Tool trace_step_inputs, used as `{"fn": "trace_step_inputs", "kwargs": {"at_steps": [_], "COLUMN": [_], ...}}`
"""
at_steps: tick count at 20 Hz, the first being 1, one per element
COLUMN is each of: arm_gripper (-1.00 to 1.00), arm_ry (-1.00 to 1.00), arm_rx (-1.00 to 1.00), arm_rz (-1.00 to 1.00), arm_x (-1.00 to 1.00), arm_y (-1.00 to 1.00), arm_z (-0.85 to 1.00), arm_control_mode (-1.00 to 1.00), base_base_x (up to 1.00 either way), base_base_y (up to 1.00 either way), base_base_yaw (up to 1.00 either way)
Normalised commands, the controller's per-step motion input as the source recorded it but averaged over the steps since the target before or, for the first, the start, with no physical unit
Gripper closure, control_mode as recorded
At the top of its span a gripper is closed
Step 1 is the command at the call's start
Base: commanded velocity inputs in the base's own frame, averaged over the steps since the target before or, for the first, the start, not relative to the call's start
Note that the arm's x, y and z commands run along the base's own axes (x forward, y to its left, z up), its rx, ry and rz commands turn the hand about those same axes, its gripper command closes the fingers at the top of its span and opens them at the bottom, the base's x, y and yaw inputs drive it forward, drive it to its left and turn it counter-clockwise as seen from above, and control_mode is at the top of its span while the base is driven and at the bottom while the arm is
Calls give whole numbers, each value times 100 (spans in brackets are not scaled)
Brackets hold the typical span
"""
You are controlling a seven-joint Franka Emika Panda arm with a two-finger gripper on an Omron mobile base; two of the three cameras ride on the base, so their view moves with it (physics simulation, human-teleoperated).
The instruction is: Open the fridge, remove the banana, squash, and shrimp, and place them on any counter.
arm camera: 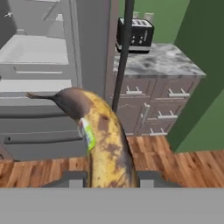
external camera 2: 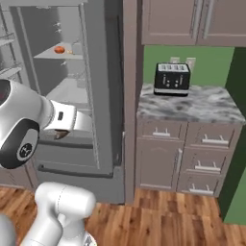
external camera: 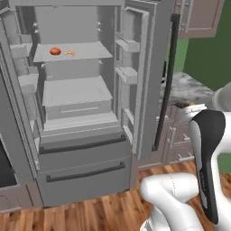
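Note:
My gripper is shut on the banana, a yellow fruit with brown blotches and a small sticker, its dark stem pointing up and left. In the right base view the hand hovers in front of the open fridge with the banana's brown tip poking out below it. The fridge stands with both upper doors swung wide. On its upper shelf lie a round orange-red item and a small orange item, perhaps the squash and the shrimp. The marbled counter lies to the right.
A black toaster stands at the back of the counter. The open right fridge door with its long dark handle hangs between the fridge and the counter. A green wall edges the counter's right side. The floor is wood.

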Motion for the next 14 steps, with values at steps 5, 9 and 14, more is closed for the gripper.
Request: {"fn": "trace_step_inputs", "kwargs": {"at_steps": [5, 9, 14], "arm_gripper": [100, 100, 100], "arm_ry": [0, 0, 0], "arm_rx": [0, 0, 0], "arm_rz": [0, 0, 0], "arm_x": [0, 0, 0], "arm_y": [0, 0, 0], "arm_z": [0, 0, 0], "arm_control_mode": [100, 100, 100], "base_base_x": [13, 40, 89], "base_base_y": [-100, -98, -58], "base_base_yaw": [0, 0, 0]}}
